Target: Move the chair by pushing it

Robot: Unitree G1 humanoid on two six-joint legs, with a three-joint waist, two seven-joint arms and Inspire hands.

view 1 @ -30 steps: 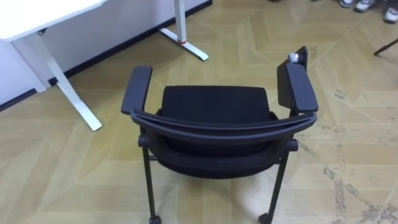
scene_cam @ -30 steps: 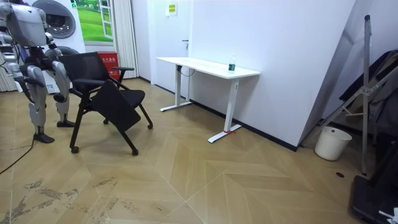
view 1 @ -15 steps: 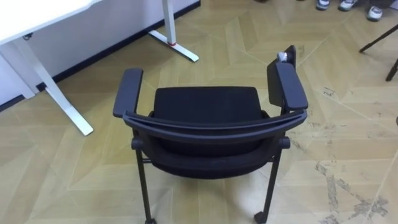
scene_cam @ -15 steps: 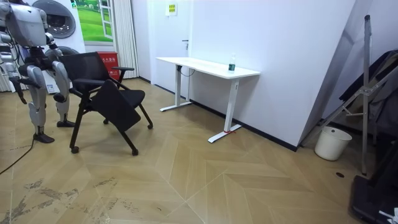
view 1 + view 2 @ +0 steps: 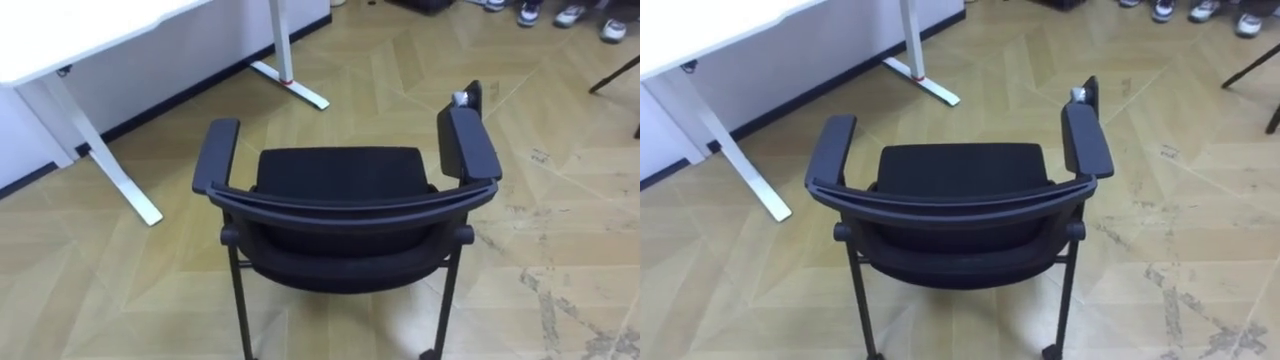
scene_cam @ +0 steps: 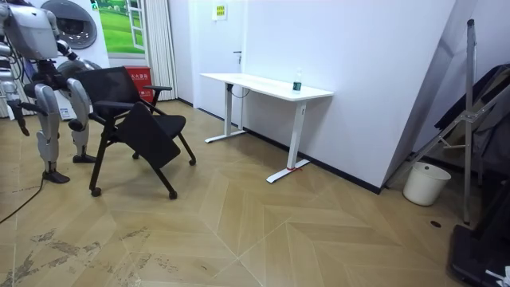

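Squarely behind black chair (image 5: pixel 340 190) stands robot; right hand (image 6: pixel 17 123) hangs, open and empty

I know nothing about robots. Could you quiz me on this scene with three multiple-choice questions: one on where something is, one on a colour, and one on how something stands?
1. Where is the white desk in relation to the chair?
A) Beyond it, towards the robot's left
B) Directly on the robot's right
C) Underneath it

2. What colour is the chair?
A) Red
B) White
C) Black

3. How does the chair stand?
A) Lying on its side
B) Upright on its legs
C) Upside down on the desk

Answers:
1 A: in the eye views the desk's top and legs are in the upper left, past the chair.
2 C: every part of the chair that shows is black.
3 B: its legs reach down to the wooden floor and its seat faces up.
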